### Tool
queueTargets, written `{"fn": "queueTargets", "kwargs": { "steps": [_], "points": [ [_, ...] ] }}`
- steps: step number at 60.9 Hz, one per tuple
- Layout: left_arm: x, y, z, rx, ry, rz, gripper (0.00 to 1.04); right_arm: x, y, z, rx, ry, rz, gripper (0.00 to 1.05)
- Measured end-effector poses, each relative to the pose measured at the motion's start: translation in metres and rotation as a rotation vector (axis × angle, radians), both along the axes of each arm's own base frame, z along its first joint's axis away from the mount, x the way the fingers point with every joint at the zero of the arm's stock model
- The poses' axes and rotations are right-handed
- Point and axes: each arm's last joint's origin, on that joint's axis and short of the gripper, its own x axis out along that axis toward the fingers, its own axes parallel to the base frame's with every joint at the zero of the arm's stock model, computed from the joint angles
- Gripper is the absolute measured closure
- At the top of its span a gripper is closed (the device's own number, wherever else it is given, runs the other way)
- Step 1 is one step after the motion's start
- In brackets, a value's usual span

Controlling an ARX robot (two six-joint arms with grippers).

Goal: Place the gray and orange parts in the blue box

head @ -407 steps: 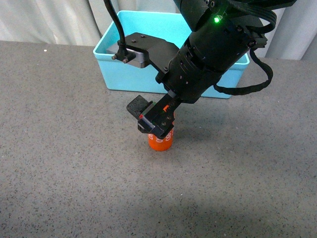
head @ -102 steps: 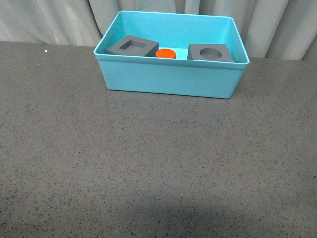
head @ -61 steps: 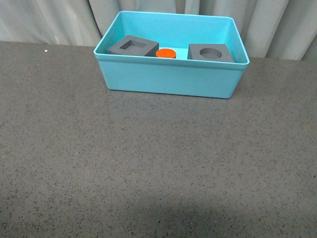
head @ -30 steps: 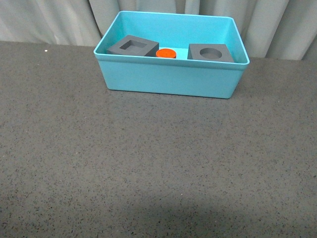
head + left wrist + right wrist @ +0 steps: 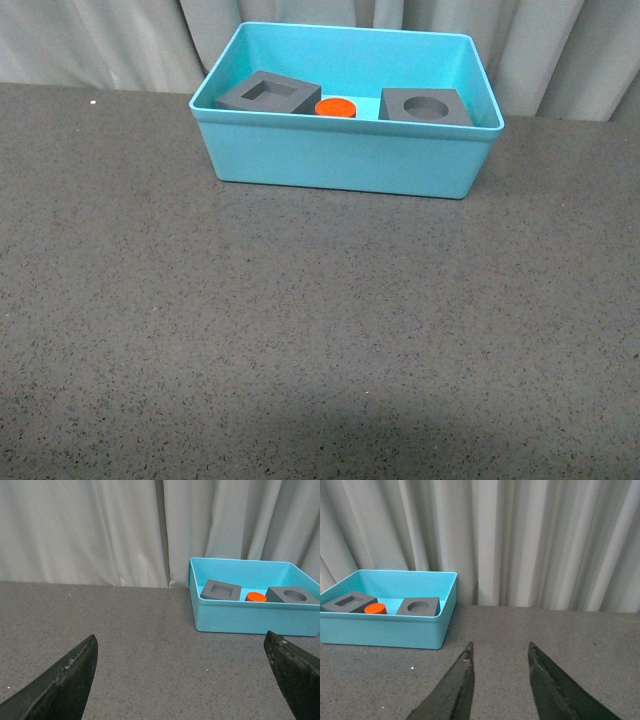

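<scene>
Three parts sit inside the large rectangular turquoise-blue plastic bin [image 5: 340,160]: matte gray cube with a square recess [image 5: 267,93] at the left end, matte gray cube with a round recess [image 5: 426,105] at the right end, small orange cylinder [image 5: 335,107] between them, upright, flat top up, just beside the square-recess cube. Both recesses face up. Square-recess cube is turned a bit off the bin walls; the other looks roughly square to them. Bin's long axis runs left-right across the front view, open side up, at the far edge of the dark gray speckled tabletop [image 5: 300,330]. Pale pleated curtain [image 5: 100,530] hangs behind the table. No arm in front view. Left gripper [image 5: 182,680] fingers spread wide, holding nothing, well back from the bin. Right gripper [image 5: 499,680] fingers parted by a narrower gap, nothing between them, also apart from the bin.
</scene>
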Motion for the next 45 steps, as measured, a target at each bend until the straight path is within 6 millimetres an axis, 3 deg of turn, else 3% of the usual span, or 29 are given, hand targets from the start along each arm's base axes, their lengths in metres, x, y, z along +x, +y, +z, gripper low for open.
{"fn": "queueTargets", "kwargs": {
  "steps": [15, 45],
  "points": [
    [0.0, 0.0, 0.0, 0.0, 0.0, 0.0, 0.07, 0.0, 0.0, 0.0, 0.001, 0.0, 0.0, 0.08],
    [0.0, 0.0, 0.0, 0.0, 0.0, 0.0, 0.07, 0.0, 0.0, 0.0, 0.0, 0.0, 0.0, 0.1]
  ]
}}
